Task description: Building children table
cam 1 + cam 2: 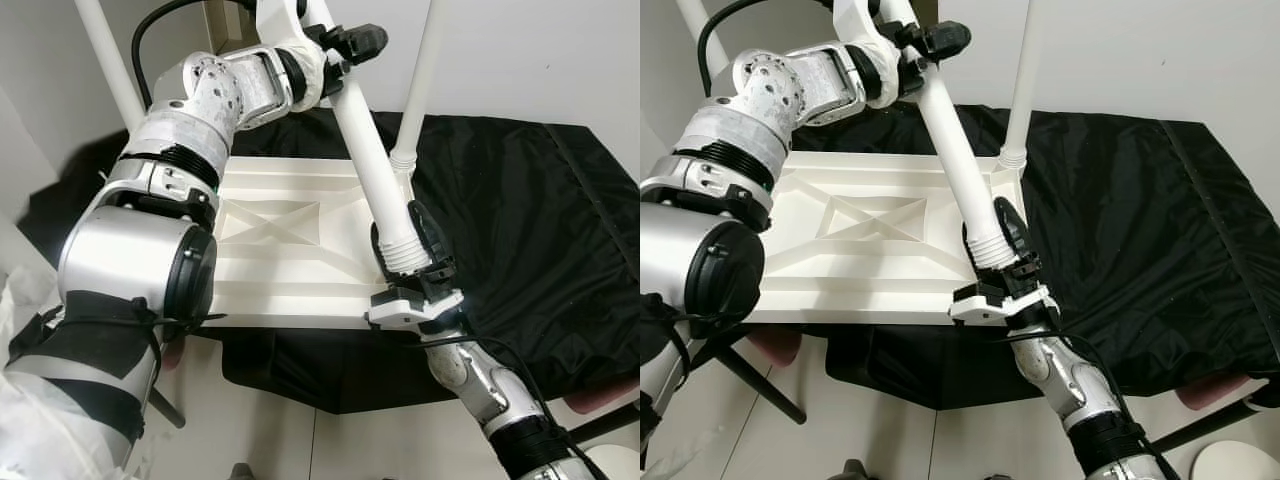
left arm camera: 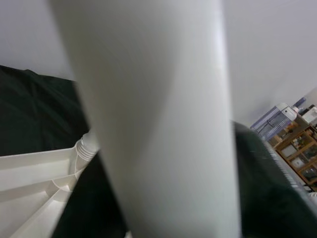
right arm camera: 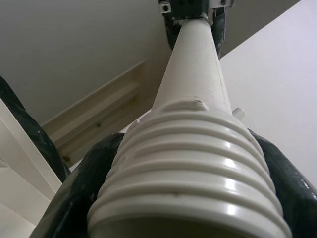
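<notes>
Tabletop of white moulded plastic (image 1: 290, 250), upside down with its ribbed underside and crossed braces showing, lies on a black cloth (image 1: 520, 220) in the left eye view. A white plastic table leg (image 1: 415, 90) already stands upright in its far right corner socket, and another white leg (image 1: 108, 55) rises at the far left. A third long white plastic leg with a threaded end (image 1: 375, 165) slants over the near right corner; the left hand (image 1: 340, 45) clamps its upper part, and the right hand (image 1: 412, 255) is closed around the threaded end, just above the tabletop's corner. In the right eye view the same leg (image 1: 960, 150) leans from the left hand (image 1: 925, 40) down to the right hand (image 1: 1002, 250), with the pale floor (image 1: 880, 440) showing below the cloth. The left wrist view has the held leg's smooth shaft (image 2: 158, 129) up close and blurred, with the fitted leg's base (image 2: 88, 146) seated in the tabletop corner behind it. In the right wrist view black fingers (image 3: 74, 198) press both sides of the ridged thread (image 3: 188, 183), and the left hand (image 3: 193, 10) grips the far end.
</notes>
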Robot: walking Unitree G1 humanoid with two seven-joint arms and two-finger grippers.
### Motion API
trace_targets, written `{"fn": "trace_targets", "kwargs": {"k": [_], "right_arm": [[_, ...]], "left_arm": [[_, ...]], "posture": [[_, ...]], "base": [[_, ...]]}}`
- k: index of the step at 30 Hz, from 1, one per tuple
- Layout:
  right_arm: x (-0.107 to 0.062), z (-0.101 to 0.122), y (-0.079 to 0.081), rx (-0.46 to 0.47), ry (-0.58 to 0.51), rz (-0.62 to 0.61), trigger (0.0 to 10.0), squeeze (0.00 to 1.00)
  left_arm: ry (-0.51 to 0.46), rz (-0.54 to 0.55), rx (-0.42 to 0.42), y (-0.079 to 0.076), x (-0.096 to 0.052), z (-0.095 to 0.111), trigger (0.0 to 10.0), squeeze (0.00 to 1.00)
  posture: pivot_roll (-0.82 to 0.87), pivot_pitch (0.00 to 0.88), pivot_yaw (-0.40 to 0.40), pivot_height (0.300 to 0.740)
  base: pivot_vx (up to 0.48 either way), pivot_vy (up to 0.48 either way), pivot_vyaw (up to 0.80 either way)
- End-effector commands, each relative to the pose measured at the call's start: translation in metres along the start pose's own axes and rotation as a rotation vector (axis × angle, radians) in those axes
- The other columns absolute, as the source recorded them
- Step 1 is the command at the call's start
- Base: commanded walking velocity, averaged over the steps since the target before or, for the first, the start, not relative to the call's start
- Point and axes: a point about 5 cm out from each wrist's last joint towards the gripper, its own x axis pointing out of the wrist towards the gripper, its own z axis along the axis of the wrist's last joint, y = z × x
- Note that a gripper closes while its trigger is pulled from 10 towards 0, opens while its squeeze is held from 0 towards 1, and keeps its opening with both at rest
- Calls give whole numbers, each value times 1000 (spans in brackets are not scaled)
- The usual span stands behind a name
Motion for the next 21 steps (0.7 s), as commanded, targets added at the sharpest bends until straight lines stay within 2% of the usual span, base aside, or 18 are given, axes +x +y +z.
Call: {"fn": "trace_targets", "kwargs": {"k": [1, 2, 3, 4, 5, 6, 15, 16, 17, 18, 21], "right_arm": [[-6, 1, 5, -1, -3, 37, 10000, 0], [-7, 1, 4, 9, -2, 22, 10000, 86], [-7, 1, 4, 9, -2, 22, 10000, 86], [-8, 1, 4, 13, -4, 8, 10000, 910], [-8, 0, 3, 22, -4, -7, 10000, 910], [-7, 1, 2, 29, -8, -19, 10000, 1000], [-5, 0, -4, 65, 13, -86, 10000, 1000], [-6, -1, -6, 84, 31, -103, 10000, 1000], [-6, -1, -6, 84, 31, -103, 10000, 1000], [-7, -3, -7, 114, 66, -125, 10000, 1000], [-8, -5, -8, 130, 92, -146, 10000, 1000]], "left_arm": [[-26, -403, 51, -27, -3, 12, 0, 0], [-32, -395, 41, -25, -3, 12, 0, 0], [-32, -395, 41, -25, -3, 12, 0, 0], [-38, -389, 36, -24, -3, 12, 0, 0], [-42, -380, 33, -22, -3, 13, 0, 0], [-52, -365, 30, -20, -3, 14, 0, 0], [-82, -276, 6, -13, -3, 21, 0, 0], [-88, -243, 4, -11, -4, 23, 6078, 0], [-88, -243, 4, -11, -4, 23, 6078, 0], [-97, -211, -3, -8, -4, 24, 10000, 0], [-101, -192, -8, -6, -5, 26, 10000, 0]], "posture": [[6, 8, 63, 740], [7, 7, 61, 740], [7, 7, 61, 740], [7, 7, 61, 740], [8, 8, 59, 740], [8, 8, 58, 740], [11, 10, 54, 740], [11, 10, 54, 740], [11, 10, 54, 740], [10, 11, 55, 740], [10, 12, 55, 740]], "base": [[0, 0, 0], [0, 0, 0], [0, 0, 0], [0, 0, 0], [0, 0, 0], [0, 0, 0], [0, 0, 0], [0, 0, 0], [0, 0, 0], [0, 0, 0], [0, 0, 0]]}}
